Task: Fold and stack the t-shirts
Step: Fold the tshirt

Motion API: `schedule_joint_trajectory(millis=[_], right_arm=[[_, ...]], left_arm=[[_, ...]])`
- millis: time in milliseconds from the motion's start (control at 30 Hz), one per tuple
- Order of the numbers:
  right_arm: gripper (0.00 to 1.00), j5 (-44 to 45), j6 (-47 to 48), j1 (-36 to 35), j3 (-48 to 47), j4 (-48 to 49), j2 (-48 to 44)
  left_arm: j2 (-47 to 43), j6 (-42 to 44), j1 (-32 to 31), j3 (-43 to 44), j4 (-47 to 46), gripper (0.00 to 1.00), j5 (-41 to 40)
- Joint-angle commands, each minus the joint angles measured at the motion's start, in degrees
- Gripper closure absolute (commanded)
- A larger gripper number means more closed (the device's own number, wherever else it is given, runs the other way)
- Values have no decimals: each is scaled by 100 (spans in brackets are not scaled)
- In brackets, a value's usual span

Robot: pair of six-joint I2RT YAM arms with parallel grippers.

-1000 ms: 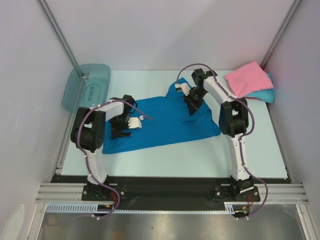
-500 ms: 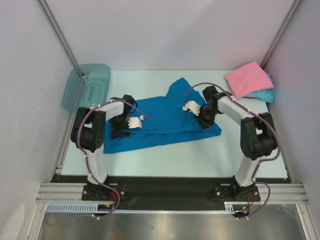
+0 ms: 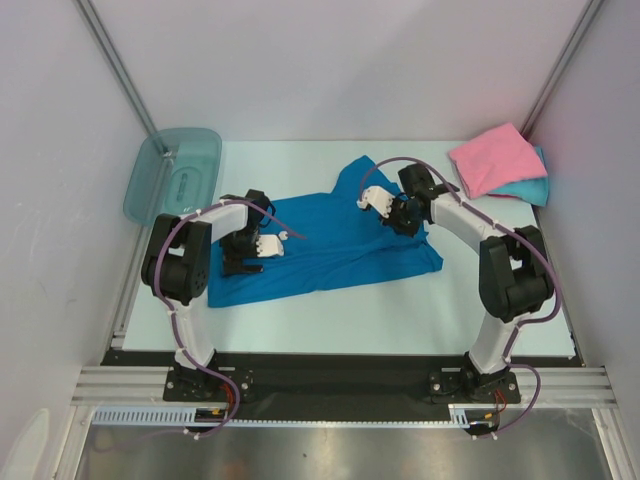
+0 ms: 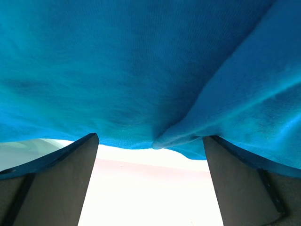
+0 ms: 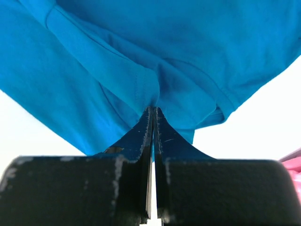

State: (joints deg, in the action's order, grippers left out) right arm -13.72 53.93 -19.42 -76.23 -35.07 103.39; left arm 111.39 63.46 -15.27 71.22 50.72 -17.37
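Teal plastic bin at back left, not in play.

My left claw hasn't moved in the last second. Jaws are spread full wide, sitting low on the left part of the deep blue t-shirt, holding nothing. In the left wrist view a fold of blue cloth lies just past the fingertips, unclamped.

The shirt is spread in the middle of the table, rumpled, with one flap poking toward the back.

The change is on the right. My right claw finished closing: a hair open a second ago, jaws now tight together with a pinch of blue cloth at the tips. The right wrist view shows that clearly. The elbow has swung out right and back toward the base. The claw came nearer, then went back up toward the far flap. Cloth on that side has shifted only slightly.

Pink t-shirt is folded and lies on top of the turquoise t-shirt in the back right corner. Both unchanged.

My read: two of three are stacked and the blue one is last. The grip on its upper right looks set, so the fold can start. The left claw should either take its side or clear off, else it pins the cloth. Risk: the pinch is thin and may slip.
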Motion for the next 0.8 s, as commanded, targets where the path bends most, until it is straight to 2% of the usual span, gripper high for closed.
schedule_joint_trajectory(millis=[0,367,767], right_arm=[[100,132,-163,-79,-235,307,14],[100,484,-260,-282,-358,1282,269],[100,730,-278,-527,-1043,1995,840]], left_arm=[[75,-44,-90,76,-405,0,409],[190,-62,-126,138,-414,0,488],[199,-150,-134,129,-431,0,524]])
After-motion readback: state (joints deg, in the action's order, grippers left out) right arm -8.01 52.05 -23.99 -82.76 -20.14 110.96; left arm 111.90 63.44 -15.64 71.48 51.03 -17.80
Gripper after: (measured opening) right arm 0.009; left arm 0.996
